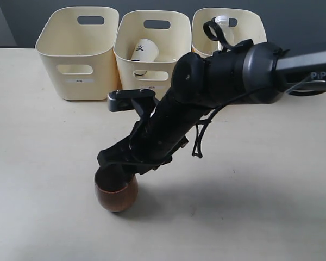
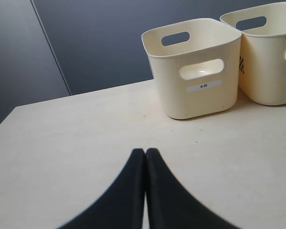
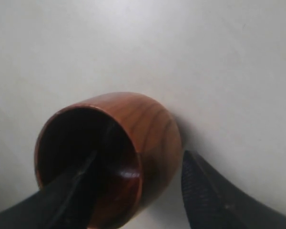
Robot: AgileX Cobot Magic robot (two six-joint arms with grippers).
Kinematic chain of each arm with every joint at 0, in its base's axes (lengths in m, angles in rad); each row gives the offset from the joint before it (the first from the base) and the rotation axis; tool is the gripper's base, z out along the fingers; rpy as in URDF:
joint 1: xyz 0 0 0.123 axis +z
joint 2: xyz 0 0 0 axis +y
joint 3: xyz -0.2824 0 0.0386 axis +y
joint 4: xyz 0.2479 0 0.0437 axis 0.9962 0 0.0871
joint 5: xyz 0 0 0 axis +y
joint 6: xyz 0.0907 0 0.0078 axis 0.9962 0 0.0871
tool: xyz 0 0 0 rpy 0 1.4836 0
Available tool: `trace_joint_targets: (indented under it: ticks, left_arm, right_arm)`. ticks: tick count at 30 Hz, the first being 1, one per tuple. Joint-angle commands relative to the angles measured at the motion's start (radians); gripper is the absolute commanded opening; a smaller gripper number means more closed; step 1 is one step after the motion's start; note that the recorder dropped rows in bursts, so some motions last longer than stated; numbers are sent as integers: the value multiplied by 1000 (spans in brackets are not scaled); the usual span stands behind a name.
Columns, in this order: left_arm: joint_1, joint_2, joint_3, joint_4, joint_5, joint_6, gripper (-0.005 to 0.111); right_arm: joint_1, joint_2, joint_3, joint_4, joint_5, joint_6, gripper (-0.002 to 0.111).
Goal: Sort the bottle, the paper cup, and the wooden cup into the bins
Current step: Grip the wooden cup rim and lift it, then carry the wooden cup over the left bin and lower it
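**Student:** Where does the rounded, dark reddish-brown wooden cup (image 1: pixel 116 191) stand?

**Instructor:** Upright on the pale table (image 1: pixel 38 179), well apart from the three cream plastic bins (image 1: pixel 79 51) along the far edge. The right hand (image 3: pixel 133 191) straddles the cup's wall: one finger (image 3: pixel 71 191) sits inside the bowl, the other lies just outside the wood. The jaws are spread around the wall; whether they press on it cannot be told.

**Student:** And the other two items?

**Instructor:** The small white paper cup (image 1: pixel 144 50) lies tilted in the middle bin. The small clear plastic bottle with white screw cap (image 1: pixel 224 27) shows above the rim of the right-hand bin.

**Student:** The left hand (image 2: pixel 145 157)?

**Instructor:** Its two dark fingertips meet with nothing between them, well above bare table, the left-hand bin near ahead.
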Motion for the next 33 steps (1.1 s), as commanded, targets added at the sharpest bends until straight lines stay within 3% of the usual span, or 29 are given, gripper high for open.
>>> trace_joint_targets:
  ticks: [1, 8, 10, 14, 15, 25, 33]
  left_arm:
    - [-3, -5, 1, 6, -5, -2, 0]
    - [-3, -5, 1, 6, -5, -2, 0]
    - [-3, -5, 1, 6, -5, -2, 0]
    - [-3, -5, 1, 6, -5, -2, 0]
    - [-3, -5, 1, 6, -5, -2, 0]
    - [-3, -5, 1, 6, -5, -2, 0]
    - [-3, -5, 1, 6, -5, -2, 0]
  right_arm:
    - [-1, 19, 6, 5, 5, 2, 52]
    - [-1, 21, 6, 5, -2, 2, 47]
    - [-1, 21, 6, 1, -4, 2, 38]
    - [-1, 21, 6, -2, -6, -24, 2]
    - [-1, 21, 6, -4, -7, -31, 0]
    - [-1, 11, -2, 10, -129, -60, 0]
    - [-1, 2, -177, 10, -168, -60, 0]
